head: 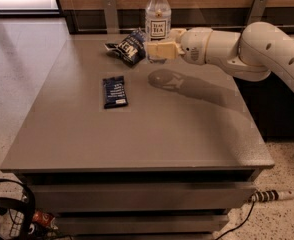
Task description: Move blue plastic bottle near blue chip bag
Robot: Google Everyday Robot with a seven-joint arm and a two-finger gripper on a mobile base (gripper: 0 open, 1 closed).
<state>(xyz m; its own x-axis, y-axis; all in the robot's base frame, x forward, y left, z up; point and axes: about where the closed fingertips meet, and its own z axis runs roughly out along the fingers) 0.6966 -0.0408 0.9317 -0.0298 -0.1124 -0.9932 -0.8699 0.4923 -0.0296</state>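
The blue plastic bottle [157, 20] is clear with a white cap and a white-and-blue "TEA" label. It is held upright in the air above the far side of the grey table [137, 134]. My gripper [159, 50] is shut on the bottle's lower part, reaching in from the right. The blue chip bag [129, 46], puffy dark blue with white letters, lies just left of the bottle, close to its base. The bottle's bottom shows just below my fingers [162, 50], clear of the table.
A flat rectangular dark blue packet [114, 91] lies left of the table's middle. A wooden wall panel with two metal brackets [110, 14] runs behind the table. Black cables [7, 209] lie on the floor at lower left.
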